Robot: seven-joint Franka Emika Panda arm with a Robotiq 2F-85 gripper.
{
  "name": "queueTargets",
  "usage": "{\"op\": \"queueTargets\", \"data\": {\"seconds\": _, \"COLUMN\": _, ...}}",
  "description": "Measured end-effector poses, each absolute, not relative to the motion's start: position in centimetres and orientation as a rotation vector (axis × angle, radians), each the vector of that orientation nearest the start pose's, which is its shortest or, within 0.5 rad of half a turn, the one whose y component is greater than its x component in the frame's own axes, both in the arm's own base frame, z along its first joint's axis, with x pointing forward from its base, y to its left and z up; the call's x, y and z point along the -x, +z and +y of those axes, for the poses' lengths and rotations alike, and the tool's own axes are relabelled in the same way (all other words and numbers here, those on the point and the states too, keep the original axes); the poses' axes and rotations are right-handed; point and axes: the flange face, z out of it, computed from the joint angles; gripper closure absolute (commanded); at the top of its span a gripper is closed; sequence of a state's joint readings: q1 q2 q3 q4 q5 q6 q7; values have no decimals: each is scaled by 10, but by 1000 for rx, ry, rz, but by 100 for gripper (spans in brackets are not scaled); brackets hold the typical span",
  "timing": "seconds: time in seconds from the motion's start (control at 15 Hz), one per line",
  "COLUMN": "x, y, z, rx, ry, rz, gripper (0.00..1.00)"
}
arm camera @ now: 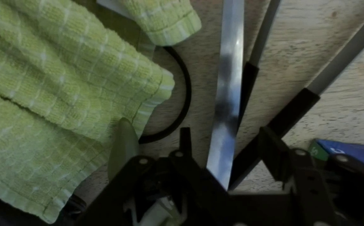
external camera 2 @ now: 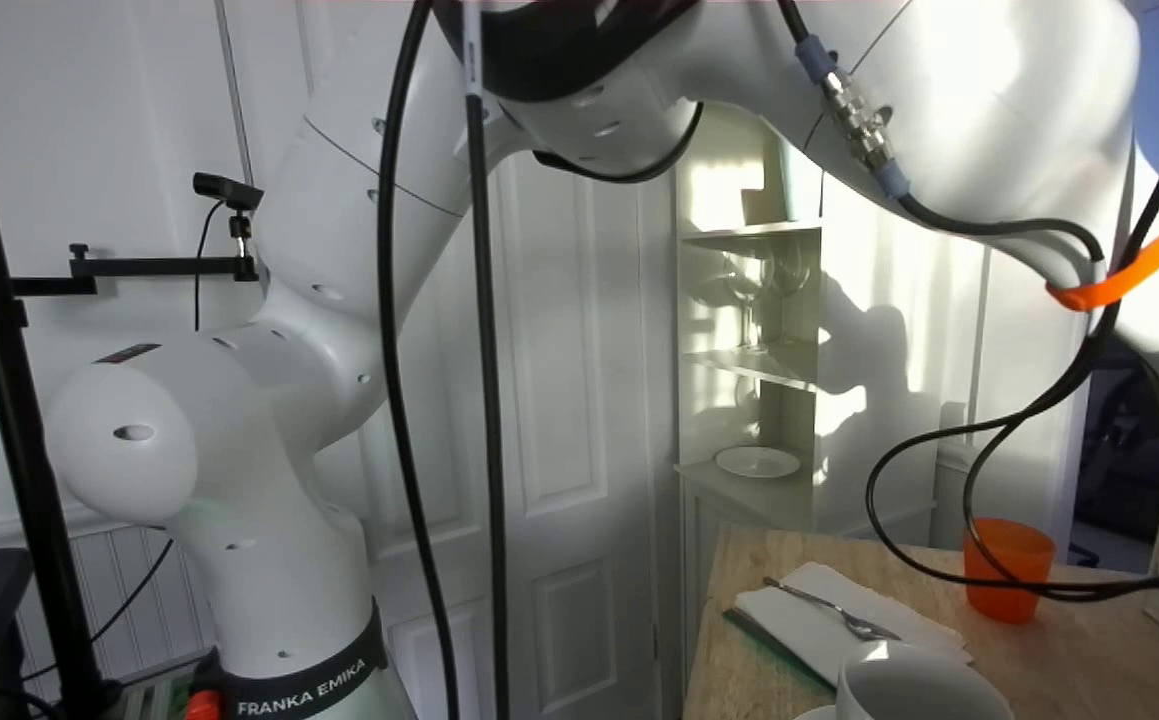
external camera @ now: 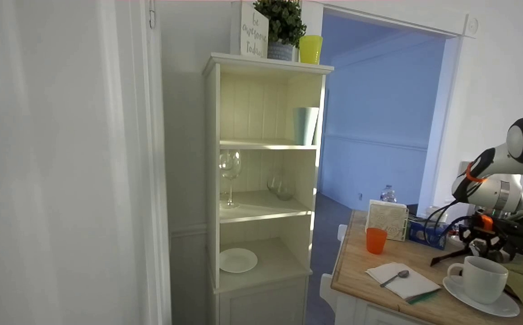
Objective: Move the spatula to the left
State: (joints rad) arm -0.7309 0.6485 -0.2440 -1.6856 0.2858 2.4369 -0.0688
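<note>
In the wrist view, the likely spatula [arm camera: 228, 91], flat and metallic, is framed between the wide-set jaws of the gripper [arm camera: 225, 134], right of the green dish towel [arm camera: 65, 84]. No grasp is seen; the whole leftward move is judged undone.

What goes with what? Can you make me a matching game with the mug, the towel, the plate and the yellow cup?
Things:
1. Towel
2. Mug
3. Plate
4. Yellow cup

Matches:
A. On a saucer
B. On top of the cabinet
C. Green with pale lines
D. On the lowest open shelf

Right pairs: 1-C, 2-A, 3-D, 4-B
</note>
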Motion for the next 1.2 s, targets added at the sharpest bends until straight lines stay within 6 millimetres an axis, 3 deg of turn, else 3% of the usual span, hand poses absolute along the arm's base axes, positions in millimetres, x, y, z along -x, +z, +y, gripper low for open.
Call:
{"op": "queueTargets", "data": {"seconds": 0.27, "x": -401, "y": 244, "z": -563, "rx": 2716, "ry": -213, "rz": 1607, "gripper": 50}}
{"op": "queueTargets", "data": {"seconds": 0.8, "x": -403, "y": 241, "z": -559, "rx": 2707, "ry": -182, "rz": 1601, "gripper": 58}}
{"op": "queueTargets", "data": {"seconds": 0.93, "x": -404, "y": 241, "z": -558, "rx": 2707, "ry": -178, "rz": 1597, "gripper": 64}}
{"op": "queueTargets", "data": {"seconds": 1.2, "x": -408, "y": 240, "z": -555, "rx": 2714, "ry": -172, "rz": 1585, "gripper": 91}}
